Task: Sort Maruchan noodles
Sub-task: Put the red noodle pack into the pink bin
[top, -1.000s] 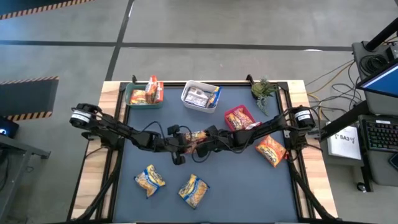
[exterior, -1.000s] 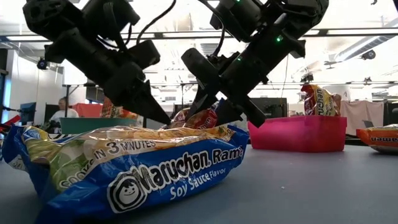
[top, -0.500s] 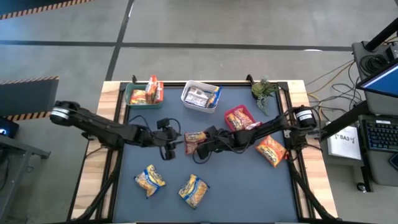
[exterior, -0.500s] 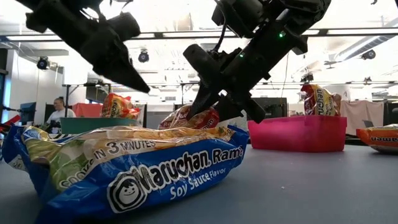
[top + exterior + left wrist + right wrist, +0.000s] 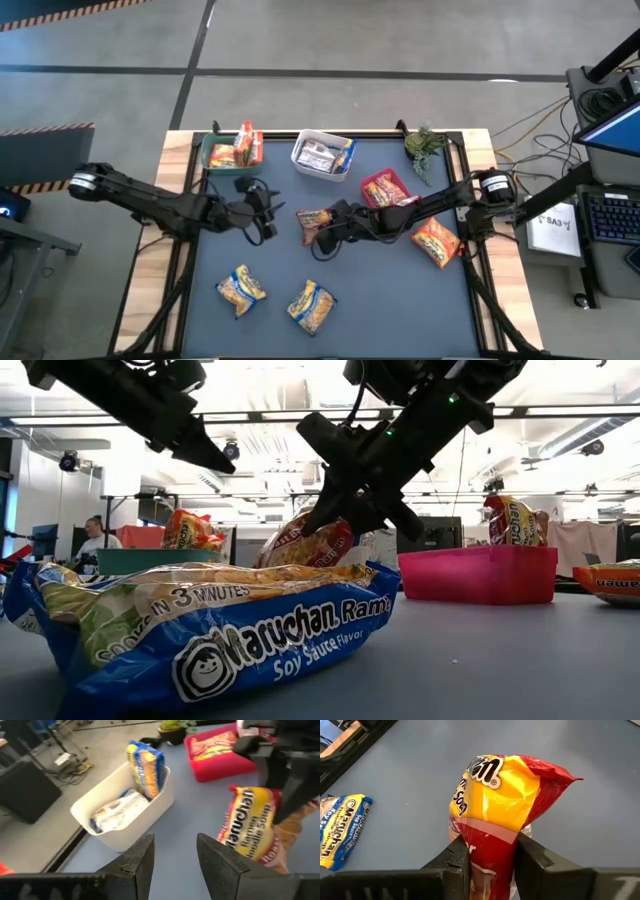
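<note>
A red-and-yellow Maruchan packet [image 5: 312, 216] sits in my right gripper [image 5: 323, 226] near the table's middle; the right wrist view shows it between the fingers [image 5: 505, 795]. My left gripper [image 5: 265, 213] hangs open and empty just left of that packet, above the table [image 5: 215, 460]. Two blue-and-yellow packets [image 5: 241, 288] [image 5: 311, 305] lie flat near the near edge, one of them close to the low camera [image 5: 220, 630]. An orange packet [image 5: 436, 241] lies flat at the right. My right gripper pinches the packet between its two fingers by its red end [image 5: 487, 847]. The fingers come slanting down from the table's right side. The packet stands on edge, tilted, its yellow end [image 5: 520, 780] pointing away from the gripper. The near blue packet hides its lower edge in the low view.
Three bins line the far edge: a green one [image 5: 212, 160] at the left, a white one [image 5: 300, 160] in the middle, a red one [image 5: 372, 200] to the right, each with packets inside. A small green plant [image 5: 425, 145] stands at the far right corner. A person [image 5: 97, 538] sits beyond the table.
My left gripper has drawn back from the red-and-yellow packet toward the table's left edge and has risen. My right gripper has kept hold of the packet and lifted it, so it stands higher and more upright than before.
</note>
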Controlling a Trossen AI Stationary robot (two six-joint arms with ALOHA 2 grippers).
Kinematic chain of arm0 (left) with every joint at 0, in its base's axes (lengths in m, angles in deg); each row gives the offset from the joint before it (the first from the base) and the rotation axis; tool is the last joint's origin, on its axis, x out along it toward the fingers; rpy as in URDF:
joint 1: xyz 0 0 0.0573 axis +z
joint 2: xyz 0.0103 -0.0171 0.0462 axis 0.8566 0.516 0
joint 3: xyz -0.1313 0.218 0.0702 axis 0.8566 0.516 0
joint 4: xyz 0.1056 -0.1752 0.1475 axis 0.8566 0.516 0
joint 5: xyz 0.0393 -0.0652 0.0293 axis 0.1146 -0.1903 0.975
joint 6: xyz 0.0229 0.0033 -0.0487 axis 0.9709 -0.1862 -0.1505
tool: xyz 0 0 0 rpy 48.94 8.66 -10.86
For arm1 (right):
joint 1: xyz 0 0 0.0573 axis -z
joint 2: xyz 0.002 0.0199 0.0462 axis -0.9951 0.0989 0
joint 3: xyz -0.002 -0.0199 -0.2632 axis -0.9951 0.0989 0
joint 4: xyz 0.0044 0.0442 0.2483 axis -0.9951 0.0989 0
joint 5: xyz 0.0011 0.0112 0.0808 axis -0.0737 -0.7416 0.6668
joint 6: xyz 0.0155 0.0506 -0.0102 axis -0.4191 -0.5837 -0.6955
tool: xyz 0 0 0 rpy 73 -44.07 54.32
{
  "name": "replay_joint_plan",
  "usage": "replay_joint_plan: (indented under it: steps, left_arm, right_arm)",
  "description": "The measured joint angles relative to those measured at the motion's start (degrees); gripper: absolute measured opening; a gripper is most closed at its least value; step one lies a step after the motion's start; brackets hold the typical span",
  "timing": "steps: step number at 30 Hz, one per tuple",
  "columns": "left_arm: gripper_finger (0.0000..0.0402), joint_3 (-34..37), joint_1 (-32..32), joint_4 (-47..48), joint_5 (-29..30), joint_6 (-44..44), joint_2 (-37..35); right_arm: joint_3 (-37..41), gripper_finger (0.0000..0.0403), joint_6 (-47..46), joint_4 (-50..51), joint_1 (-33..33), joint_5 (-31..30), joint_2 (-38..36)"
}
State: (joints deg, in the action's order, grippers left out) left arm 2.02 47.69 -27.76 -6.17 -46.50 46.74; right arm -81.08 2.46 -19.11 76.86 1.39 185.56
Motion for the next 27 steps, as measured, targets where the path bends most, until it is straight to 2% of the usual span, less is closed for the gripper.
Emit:
replay_joint_plan:
  steps: [8,12,16,22,27]
  left_arm:
    - [0.0131,0.0,0.0,0.1,0.6,1.4,-0.5]
    - [0.0131,0.0,0.0,0.5,3.3,2.1,-0.6]
    - [0.0131,0.0,0.0,0.8,4.9,2.2,-0.7]
    - [0.0131,0.0,0.0,1.2,4.8,2.2,-0.7]
    - [0.0131,0.0,0.0,1.3,4.8,2.1,-0.6]
  right_arm:
    - [0.0,0.0090,-0.7,-0.2,0.3,0.3,0.0]
    - [0.0,0.0090,0.4,0.3,1.4,1.3,-2.1]
    - [-0.1,0.0090,1.7,4.9,3.0,2.1,-6.9]
    - [-0.1,0.0090,1.8,16.9,5.8,3.1,-17.4]
    - [-0.1,0.0091,-1.1,23.7,7.3,3.6,-26.2]
